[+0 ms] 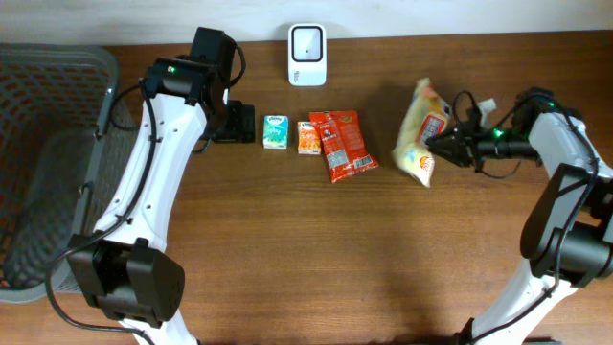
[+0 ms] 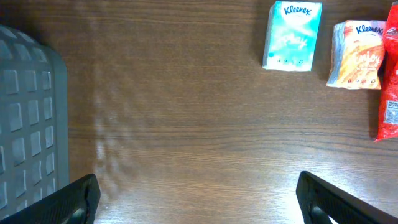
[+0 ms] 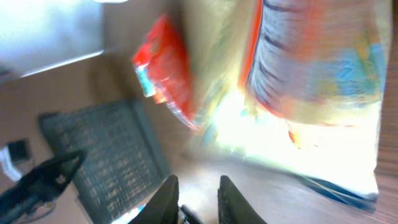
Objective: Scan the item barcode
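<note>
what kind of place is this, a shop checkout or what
Probably a mock shop checkout set up on a wooden table: a white scanner at the back, tissue packs and a red snack bag laid in a row, and a grey basket at the left edge.

Scanner point(image 1: 306, 55) behind tissue pack point(image 1: 306, 137), snack bag point(image 1: 343, 144) right, basket point(image 1: 101, 144) left

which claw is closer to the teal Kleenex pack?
Left. The left claw sits just beside the teal Kleenex pack; the right claw is far off at the yellow snack bag.
</note>
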Robot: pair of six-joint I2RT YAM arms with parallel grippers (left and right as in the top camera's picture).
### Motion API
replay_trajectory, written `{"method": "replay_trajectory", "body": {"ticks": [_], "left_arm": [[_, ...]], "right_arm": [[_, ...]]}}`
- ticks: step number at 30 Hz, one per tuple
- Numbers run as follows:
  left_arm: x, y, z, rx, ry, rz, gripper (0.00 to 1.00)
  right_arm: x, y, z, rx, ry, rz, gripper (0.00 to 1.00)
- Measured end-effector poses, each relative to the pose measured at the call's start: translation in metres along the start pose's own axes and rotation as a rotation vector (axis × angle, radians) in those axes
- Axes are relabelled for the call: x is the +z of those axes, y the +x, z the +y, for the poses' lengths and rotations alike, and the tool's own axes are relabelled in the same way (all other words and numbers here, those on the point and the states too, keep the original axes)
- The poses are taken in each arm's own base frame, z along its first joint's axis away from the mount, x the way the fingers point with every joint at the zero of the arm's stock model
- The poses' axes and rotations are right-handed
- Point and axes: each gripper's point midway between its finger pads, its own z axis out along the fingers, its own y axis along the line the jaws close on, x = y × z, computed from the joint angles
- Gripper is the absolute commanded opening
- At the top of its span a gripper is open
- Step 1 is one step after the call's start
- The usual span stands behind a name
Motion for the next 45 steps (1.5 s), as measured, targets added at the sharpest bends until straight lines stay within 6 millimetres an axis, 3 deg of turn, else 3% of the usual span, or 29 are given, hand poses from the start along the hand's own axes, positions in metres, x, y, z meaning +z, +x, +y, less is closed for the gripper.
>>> {"method": "replay_trajectory", "body": {"ticks": [3, 5, 7, 9, 13, 17, 23, 24, 26, 28, 29, 31, 35, 37, 40, 42, 45], "left_arm": [[0.0, 0.0, 0.0, 0.0, 0.0, 0.0, 0.99], [0.0, 0.0, 0.0, 0.0, 0.0, 0.0, 0.99], [0.0, 0.0, 0.0, 0.0, 0.0, 0.0, 0.99], [0.0, 0.0, 0.0, 0.0, 0.0, 0.0, 0.99], [0.0, 0.0, 0.0, 0.0, 0.0, 0.0, 0.99], [0.0, 0.0, 0.0, 0.0, 0.0, 0.0, 0.99], [0.0, 0.0, 0.0, 0.0, 0.0, 0.0, 0.99], [0.0, 0.0, 0.0, 0.0, 0.0, 0.0, 0.99], [0.0, 0.0, 0.0, 0.0, 0.0, 0.0, 0.99], [0.0, 0.0, 0.0, 0.0, 0.0, 0.0, 0.99], [0.0, 0.0, 0.0, 0.0, 0.0, 0.0, 0.99], [0.0, 0.0, 0.0, 0.0, 0.0, 0.0, 0.99], [0.0, 0.0, 0.0, 0.0, 0.0, 0.0, 0.99], [0.0, 0.0, 0.0, 0.0, 0.0, -0.001, 0.99], [0.0, 0.0, 0.0, 0.0, 0.0, 0.001, 0.99], [0.0, 0.0, 0.0, 0.0, 0.0, 0.0, 0.99], [0.0, 0.0, 0.0, 0.0, 0.0, 0.0, 0.99]], "right_arm": [[-0.008, 0.0, -0.034, 0.045, 0.177, -0.019, 0.28], [-0.013, 0.006, -0.046, 0.08, 0.253, -0.004, 0.41], [-0.024, 0.005, -0.045, 0.053, 0.338, -0.003, 0.49], [-0.036, -0.01, -0.037, -0.022, 0.441, -0.043, 0.75], [-0.039, -0.042, -0.029, -0.164, 0.553, -0.149, 0.98], [-0.031, -0.062, -0.037, -0.227, 0.553, -0.219, 0.98], [0.027, -0.057, -0.054, -0.325, 0.504, -0.198, 0.99], [0.037, -0.055, -0.049, -0.354, 0.492, -0.199, 0.98], [0.05, -0.055, -0.042, -0.386, 0.487, -0.207, 0.79], [0.052, -0.055, -0.044, -0.393, 0.512, -0.211, 0.43], [0.053, -0.055, -0.05, -0.379, 0.535, -0.21, 0.04], [0.058, -0.054, -0.052, -0.353, 0.523, -0.202, 0.04], [0.043, -0.04, -0.058, -0.267, 0.615, -0.154, 0.04], [0.013, -0.035, -0.063, -0.222, 0.801, -0.148, 0.04], [-0.072, -0.043, -0.049, -0.081, 1.186, -0.339, 0.04], [-0.111, -0.045, -0.038, -0.027, 1.382, -0.515, 0.04], [-0.127, -0.046, -0.027, -0.032, 1.548, -0.681, 0.04]]}}
